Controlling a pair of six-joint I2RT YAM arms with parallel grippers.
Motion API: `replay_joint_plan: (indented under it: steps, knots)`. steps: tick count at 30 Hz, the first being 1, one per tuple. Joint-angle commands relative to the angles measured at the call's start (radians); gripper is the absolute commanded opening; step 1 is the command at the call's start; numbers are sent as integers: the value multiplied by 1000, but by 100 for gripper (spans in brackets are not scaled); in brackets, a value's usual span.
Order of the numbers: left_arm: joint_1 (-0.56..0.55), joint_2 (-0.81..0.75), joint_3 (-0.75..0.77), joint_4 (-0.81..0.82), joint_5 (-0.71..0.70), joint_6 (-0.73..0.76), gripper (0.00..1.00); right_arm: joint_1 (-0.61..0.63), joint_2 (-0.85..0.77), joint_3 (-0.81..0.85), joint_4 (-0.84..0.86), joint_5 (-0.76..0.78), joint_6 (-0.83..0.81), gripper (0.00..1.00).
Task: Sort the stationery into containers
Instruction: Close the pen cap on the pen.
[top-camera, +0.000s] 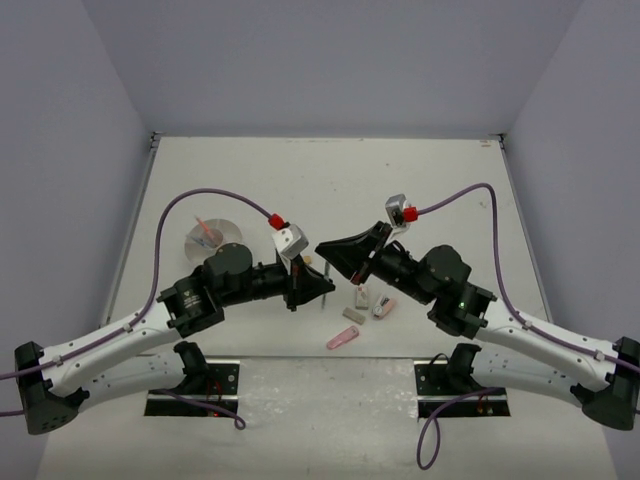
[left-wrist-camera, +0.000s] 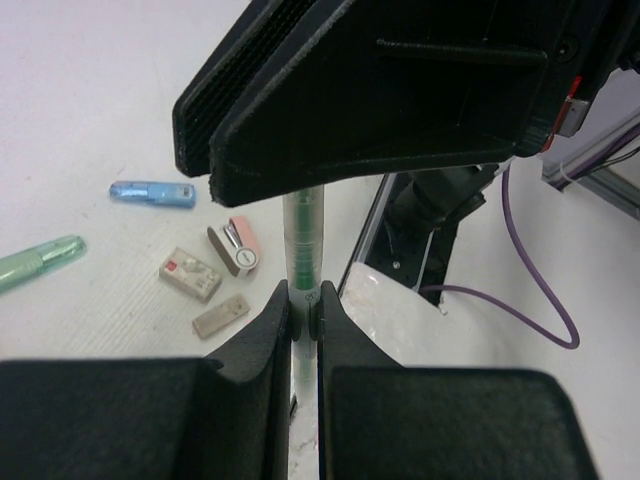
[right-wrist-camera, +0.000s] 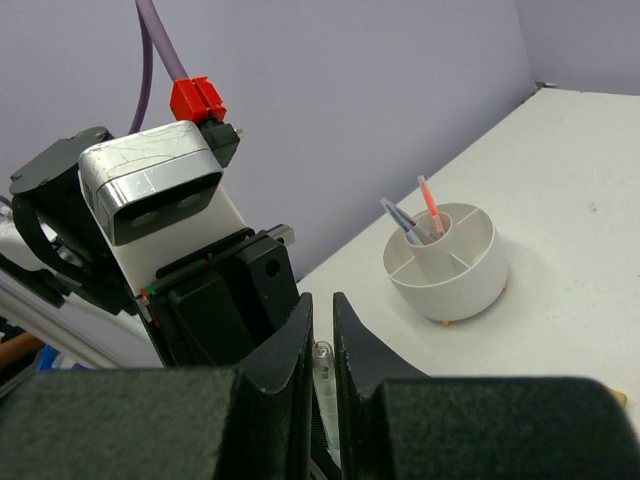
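Two pens stand in the round white container (right-wrist-camera: 450, 290), at the far left of the table (top-camera: 450, 180). My left gripper (left-wrist-camera: 303, 305) and my right gripper (right-wrist-camera: 320, 325) are both narrow and pinch the same thin pen (left-wrist-camera: 302, 235), held above the near middle. Much is left, I judge: the blue marker (left-wrist-camera: 152, 193), the green marker (left-wrist-camera: 40, 262), the pink marker (top-camera: 343, 338) and the small eraser blocks (left-wrist-camera: 190, 274) lie on the table at the near right.

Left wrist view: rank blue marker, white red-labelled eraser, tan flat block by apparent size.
1. Pale blue plastic marker, longest.
2. White boxy eraser with red label.
3. Tan flat block, nearly as long but thinner.
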Motion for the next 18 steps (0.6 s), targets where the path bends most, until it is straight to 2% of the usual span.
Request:
replay_joint_plan:
  steps: [1, 10, 15, 18]
  knots:
    - [29, 17, 7, 380, -63, -21, 0, 59, 43, 60, -244, -181, 17, 0]
    - [29, 96, 43, 371, -65, -18, 0, 60, 112, 71, -192, -204, 41, 0]
    - [29, 85, 45, 333, -130, -9, 0, 59, 44, 73, -259, -85, 19, 1]
    - [29, 75, 51, 276, -192, -3, 0, 56, -9, 72, -316, 42, 11, 31]
